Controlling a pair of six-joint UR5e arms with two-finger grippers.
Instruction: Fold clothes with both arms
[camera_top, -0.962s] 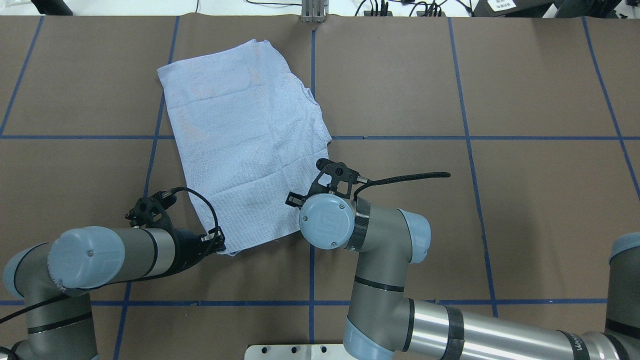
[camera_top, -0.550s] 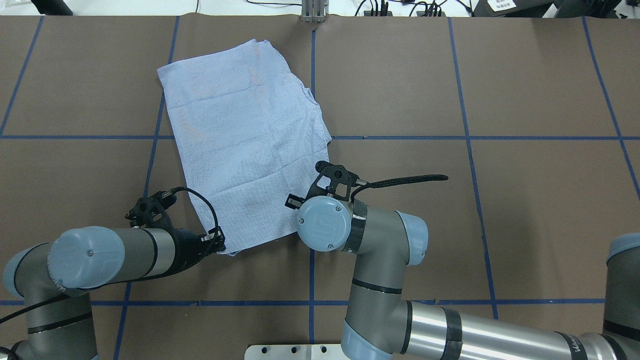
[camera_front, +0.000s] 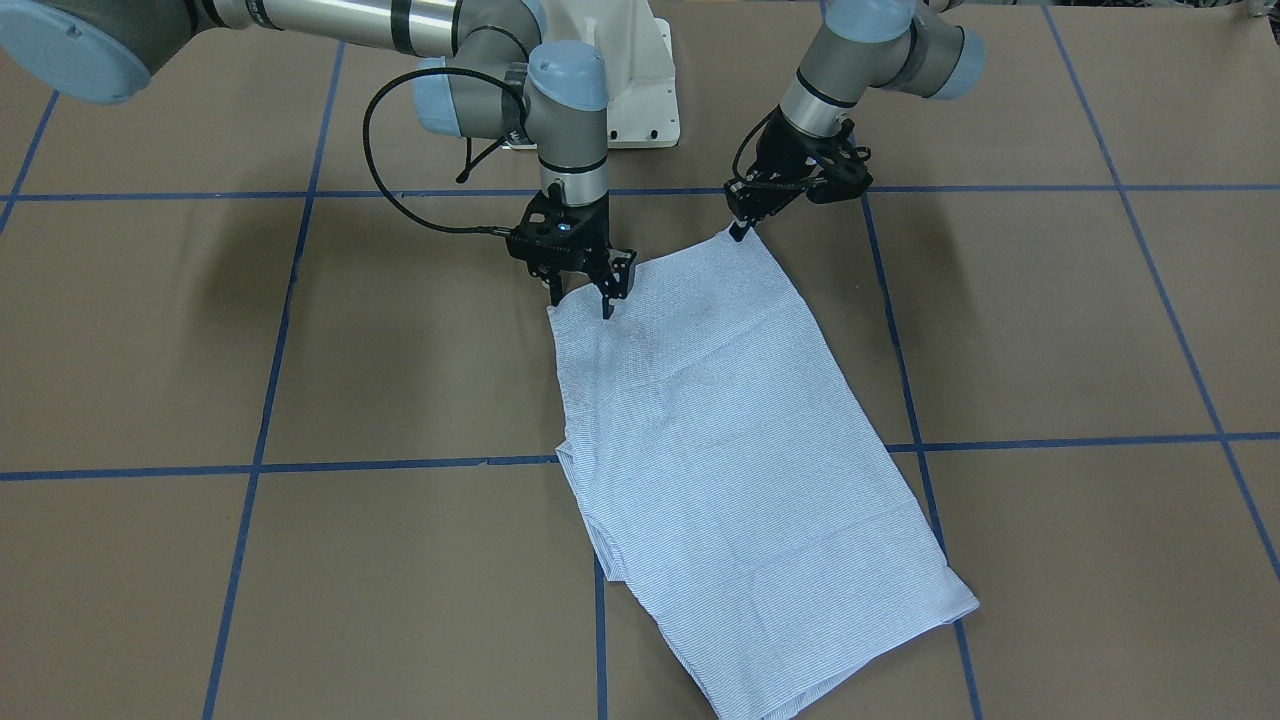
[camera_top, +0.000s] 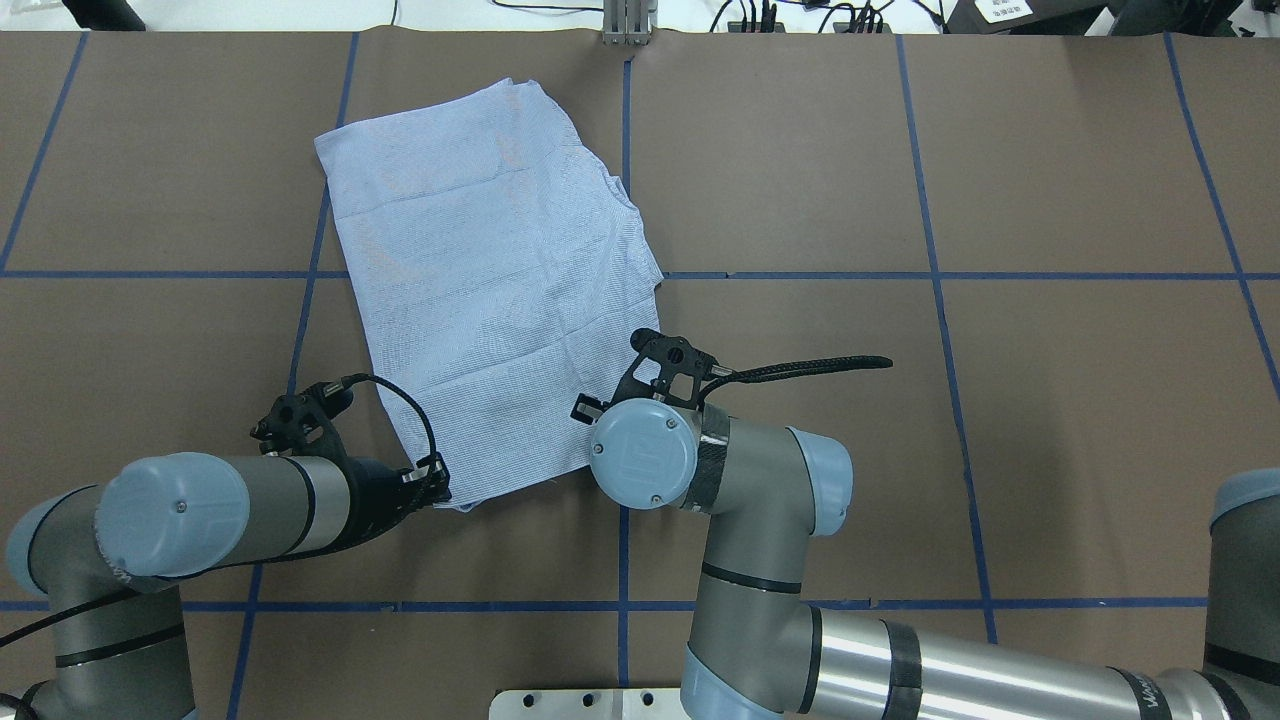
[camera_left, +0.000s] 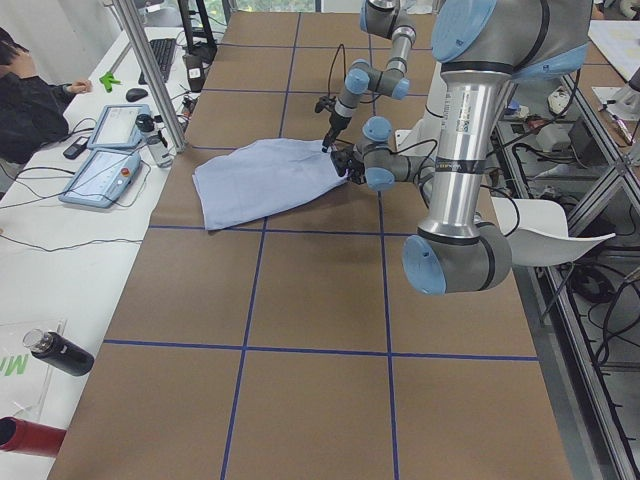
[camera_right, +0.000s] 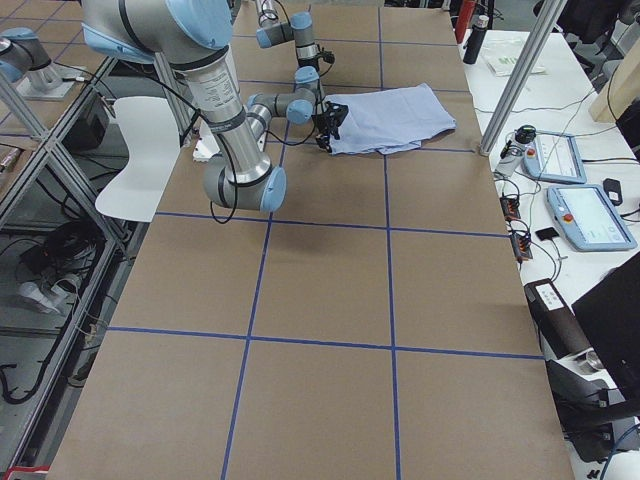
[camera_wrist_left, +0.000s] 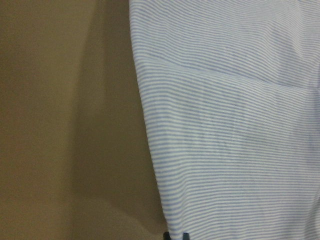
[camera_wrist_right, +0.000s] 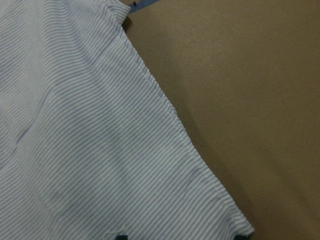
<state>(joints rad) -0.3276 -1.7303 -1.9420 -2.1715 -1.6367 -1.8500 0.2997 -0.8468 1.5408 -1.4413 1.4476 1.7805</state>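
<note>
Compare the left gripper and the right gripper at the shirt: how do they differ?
The left gripper has its jaws shut on a corner of the shirt; the right gripper has its jaws open at the neighbouring corner. The left gripper slants in; the right gripper slants in too. Both sit at the same end of the shirt.

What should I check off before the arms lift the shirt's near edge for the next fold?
1. Left gripper shut on the shirt corner: ok.
2. Right gripper shut on its corner: not ok, jaws stand open over it.
3. Shirt flat, nothing lying on it: ok.
4. All layers caught in the left pinch: cannot tell.
</note>
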